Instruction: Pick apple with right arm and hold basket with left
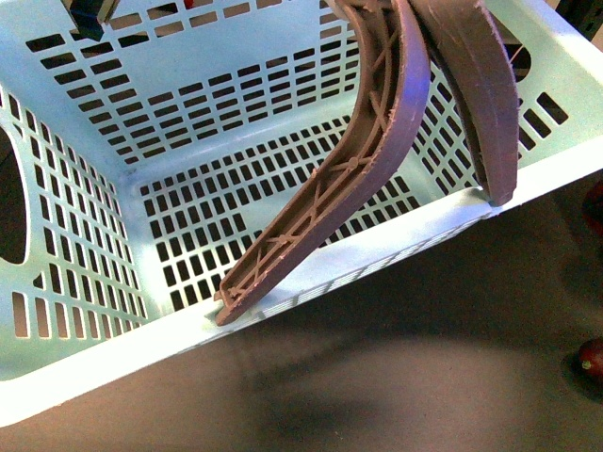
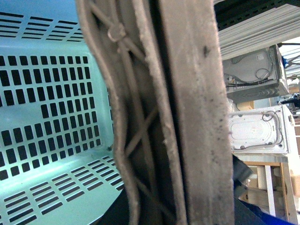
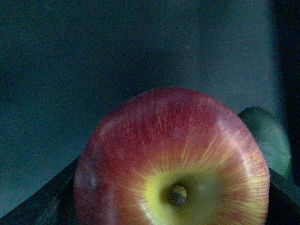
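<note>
Dark bench [image 1: 396, 377] carries the tilted basket [image 1: 85, 358], the left claw's brown fingers reaching down into it. Right claw [image 3: 168, 201] clamps the apple [image 3: 173, 150], ready for lifting.

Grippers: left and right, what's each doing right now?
Left gripper: open and empty at the basket rim; its brown fingers fill its wrist view.
Right gripper: shut on the apple.

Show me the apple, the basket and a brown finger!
apple [image 3: 173, 154]: right wrist view, on its red skin above the stem dimple.
basket [image 1: 94, 363]: front view, on its pale near rim.
brown finger [image 1: 386, 132]: front view, on the curved middle of the nearer one.
</note>
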You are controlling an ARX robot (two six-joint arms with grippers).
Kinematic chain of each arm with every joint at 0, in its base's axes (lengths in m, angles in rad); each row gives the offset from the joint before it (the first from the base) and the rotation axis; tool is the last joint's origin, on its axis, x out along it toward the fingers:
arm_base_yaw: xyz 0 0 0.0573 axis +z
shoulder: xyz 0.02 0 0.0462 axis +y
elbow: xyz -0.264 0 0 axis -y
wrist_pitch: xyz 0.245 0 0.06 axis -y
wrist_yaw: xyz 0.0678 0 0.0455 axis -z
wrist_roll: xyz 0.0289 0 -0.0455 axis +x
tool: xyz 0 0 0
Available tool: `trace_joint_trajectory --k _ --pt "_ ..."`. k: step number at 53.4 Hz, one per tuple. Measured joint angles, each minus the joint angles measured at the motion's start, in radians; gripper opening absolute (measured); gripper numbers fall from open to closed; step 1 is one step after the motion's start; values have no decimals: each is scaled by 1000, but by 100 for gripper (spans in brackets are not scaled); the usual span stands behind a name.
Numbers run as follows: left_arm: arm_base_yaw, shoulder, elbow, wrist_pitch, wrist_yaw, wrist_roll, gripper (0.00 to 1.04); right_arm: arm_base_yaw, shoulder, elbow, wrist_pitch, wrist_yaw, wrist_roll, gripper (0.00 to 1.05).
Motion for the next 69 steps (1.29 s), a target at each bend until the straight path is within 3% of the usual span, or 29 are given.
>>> trace_joint_trajectory --k 13,20,28,38,50,55,59,69 --pt "0 0 0 0 0 0 15 37 -441 -199 -119 -103 -20 81" --pt "0 0 0 0 0 0 15 147 -743 -217 -217 -94 -3 81" --pt "0 0 0 0 0 0 15 275 -875 -192 -242 -48 40 81" --pt "0 0 0 0 0 0 15 473 -863 -176 -223 15 84 81" --pt "0 0 0 0 0 0 15 636 -729 -175 -161 66 119 81" --pt "0 0 0 0 0 0 15 673 -682 -169 -142 88 133 82" --pt "0 0 0 0 0 0 15 685 -661 -166 -137 116 139 97" --pt "0 0 0 0 2 9 15 686 -692 -167 -137 188 140 96"
